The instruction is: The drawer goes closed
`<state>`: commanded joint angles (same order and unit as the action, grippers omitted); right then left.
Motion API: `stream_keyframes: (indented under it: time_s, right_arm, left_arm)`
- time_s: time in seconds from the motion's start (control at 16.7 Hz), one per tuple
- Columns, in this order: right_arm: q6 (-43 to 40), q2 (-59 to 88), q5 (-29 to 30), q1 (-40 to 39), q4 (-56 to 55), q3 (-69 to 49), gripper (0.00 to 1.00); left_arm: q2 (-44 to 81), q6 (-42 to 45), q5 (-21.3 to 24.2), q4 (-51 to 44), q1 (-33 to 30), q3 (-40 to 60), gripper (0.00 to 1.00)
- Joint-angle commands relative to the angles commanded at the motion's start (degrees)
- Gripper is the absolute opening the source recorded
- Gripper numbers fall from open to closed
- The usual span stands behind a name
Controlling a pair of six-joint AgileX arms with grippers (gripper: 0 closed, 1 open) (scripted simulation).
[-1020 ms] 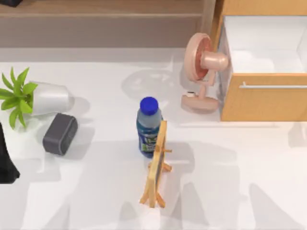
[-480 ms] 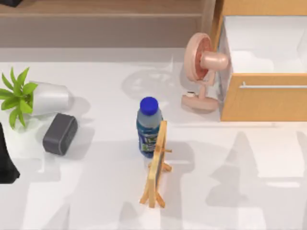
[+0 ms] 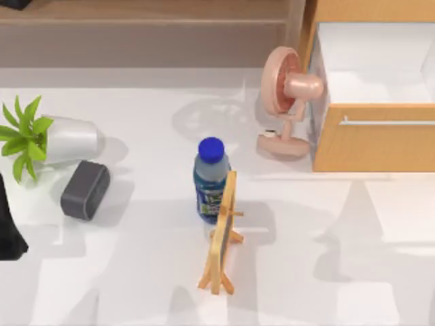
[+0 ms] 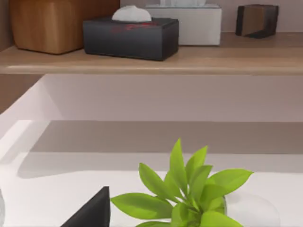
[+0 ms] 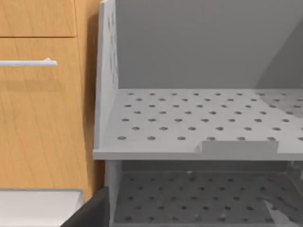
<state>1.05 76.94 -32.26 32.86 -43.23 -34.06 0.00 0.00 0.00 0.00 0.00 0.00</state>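
Observation:
The drawer (image 3: 372,144) stands pulled out at the table's back right. Its orange-brown wooden front faces the table's front, with a thin silver bar handle (image 3: 387,122) along its top. Behind the front the white inner walls (image 3: 370,41) lie open. My left arm (image 3: 9,227) is a dark shape at the table's left edge, far from the drawer. A dark part of my left gripper (image 4: 92,213) sits beside the plant. A dark part of my right gripper (image 5: 92,210) sits near a wooden face with a silver bar handle (image 5: 28,62); I cannot tell whether that is the drawer's.
A pink fan (image 3: 289,102) stands just left of the drawer. A blue-capped bottle (image 3: 210,180) and a small wooden easel (image 3: 221,234) occupy the middle. A tipped potted plant (image 3: 47,139) and a grey speaker (image 3: 85,190) lie at the left. A brown shelf (image 3: 143,20) runs along the back. A grey perforated rack (image 5: 199,118) stands next to the wooden face.
Shadows on the table's front right have shifted and changed shape. The drawer and the other objects have not moved.

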Motion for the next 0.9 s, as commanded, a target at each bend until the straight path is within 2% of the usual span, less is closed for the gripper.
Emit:
stream_keyframes:
  time_s: [0.18,0.42,0.66,0.9]
  right_arm:
    - [-1.89,1.00,1.42,-0.31,-1.89,0.99,1.00]
    - [-12.80,6.47,9.01,-3.23,-11.55,7.06,1.00]
    - [-31.91,14.80,20.81,-9.70,-24.79,16.01,1.00]
    - [-54.72,23.50,33.27,-21.48,-38.25,22.46,1.00]
  left_arm:
    - [0.00,0.00,0.00,0.00,0.00,0.00,1.00]
    - [0.00,0.00,0.00,0.00,0.00,0.00,1.00]
    - [0.00,0.00,0.00,0.00,0.00,0.00,1.00]
    - [0.00,0.00,0.00,0.00,0.00,0.00,1.00]
